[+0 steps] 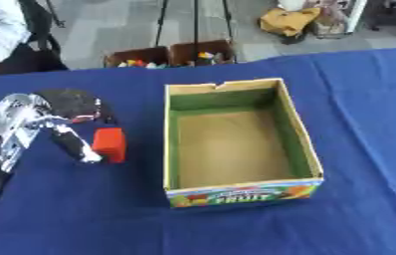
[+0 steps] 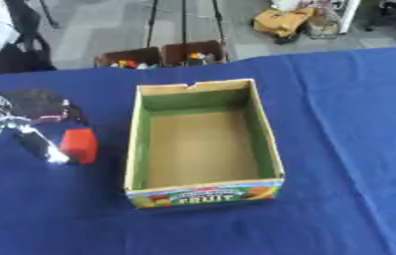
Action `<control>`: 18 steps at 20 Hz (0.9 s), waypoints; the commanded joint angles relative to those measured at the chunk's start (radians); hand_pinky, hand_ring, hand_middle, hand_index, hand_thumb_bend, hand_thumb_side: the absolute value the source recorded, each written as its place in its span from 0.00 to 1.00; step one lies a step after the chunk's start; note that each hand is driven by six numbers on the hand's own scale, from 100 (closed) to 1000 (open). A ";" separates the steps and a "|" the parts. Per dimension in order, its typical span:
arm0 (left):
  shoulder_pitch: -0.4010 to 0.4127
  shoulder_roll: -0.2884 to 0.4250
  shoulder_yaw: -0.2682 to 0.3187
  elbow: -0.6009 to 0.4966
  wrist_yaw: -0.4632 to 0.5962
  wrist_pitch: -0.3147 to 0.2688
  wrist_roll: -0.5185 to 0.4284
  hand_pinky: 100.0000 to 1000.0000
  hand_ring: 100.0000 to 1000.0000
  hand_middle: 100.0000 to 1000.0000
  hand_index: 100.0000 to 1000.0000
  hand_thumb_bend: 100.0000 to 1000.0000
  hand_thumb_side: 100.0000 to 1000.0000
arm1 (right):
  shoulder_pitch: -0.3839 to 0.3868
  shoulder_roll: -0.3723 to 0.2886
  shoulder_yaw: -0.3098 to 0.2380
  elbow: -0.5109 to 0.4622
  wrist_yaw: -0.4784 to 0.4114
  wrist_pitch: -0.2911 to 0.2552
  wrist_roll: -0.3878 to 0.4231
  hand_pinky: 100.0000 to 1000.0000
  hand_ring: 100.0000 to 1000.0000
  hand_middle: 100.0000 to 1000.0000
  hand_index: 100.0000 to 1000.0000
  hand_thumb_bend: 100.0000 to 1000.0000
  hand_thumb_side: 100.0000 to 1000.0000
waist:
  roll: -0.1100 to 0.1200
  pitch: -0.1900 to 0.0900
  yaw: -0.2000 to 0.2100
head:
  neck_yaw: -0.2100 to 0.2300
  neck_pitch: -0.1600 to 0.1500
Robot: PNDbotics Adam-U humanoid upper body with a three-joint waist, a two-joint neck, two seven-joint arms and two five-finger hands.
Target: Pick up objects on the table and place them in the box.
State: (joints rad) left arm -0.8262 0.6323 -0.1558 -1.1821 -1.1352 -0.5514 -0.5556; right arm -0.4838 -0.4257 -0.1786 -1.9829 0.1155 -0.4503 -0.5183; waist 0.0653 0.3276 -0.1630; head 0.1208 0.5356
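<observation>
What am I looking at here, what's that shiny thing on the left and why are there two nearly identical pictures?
The two pictures come from the two eyes of one camera in a robot's head, looking down at a table, so they show the same moment from slightly different spots.

The shiny silver and black thing is the robot's left hand, reaching in from the left over a blue cloth. Its fingertips are just beside a small red block, which sits at the cloth's surface; I cannot tell whether it is lifted yet.

In the middle stands an open cardboard box with green inner walls and the word FRUIT on its front. It looks empty. The block is to the box's left, outside it.

The right hand shows in neither picture.
</observation>
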 commanded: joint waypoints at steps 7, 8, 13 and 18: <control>-0.006 0.011 0.006 -0.001 0.021 -0.072 -0.024 0.24 0.43 0.46 0.62 0.25 0.55 | -0.014 -0.013 -0.010 -0.017 -0.010 0.006 -0.002 0.75 0.72 0.75 0.75 0.00 0.52 | 0.011 0.000 0.000 | -0.001 -0.005; -0.005 0.011 0.007 -0.001 0.025 -0.067 -0.021 0.22 0.41 0.44 0.60 0.18 0.53 | -0.013 -0.013 -0.010 -0.017 -0.010 0.007 -0.003 0.75 0.72 0.75 0.75 0.00 0.52 | 0.011 -0.001 0.000 | -0.001 -0.005; -0.005 0.017 0.008 -0.011 0.038 -0.032 -0.004 0.16 0.39 0.44 0.58 0.00 0.39 | -0.011 -0.012 -0.011 -0.017 -0.010 0.011 -0.007 0.75 0.72 0.75 0.75 0.00 0.52 | 0.011 -0.007 0.003 | -0.003 -0.004; 0.000 0.020 0.009 -0.029 0.052 -0.002 0.012 0.08 0.35 0.41 0.54 0.00 0.37 | -0.009 -0.012 -0.012 -0.017 -0.010 0.013 -0.010 0.76 0.72 0.74 0.75 0.00 0.51 | 0.007 -0.011 0.005 | -0.005 -0.005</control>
State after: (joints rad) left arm -0.8157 0.6241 -0.1558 -1.1917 -1.0906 -0.5524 -0.5365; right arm -0.4837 -0.4254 -0.1819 -1.9829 0.1136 -0.4404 -0.5280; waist 0.0656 0.3284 -0.1593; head 0.1192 0.5355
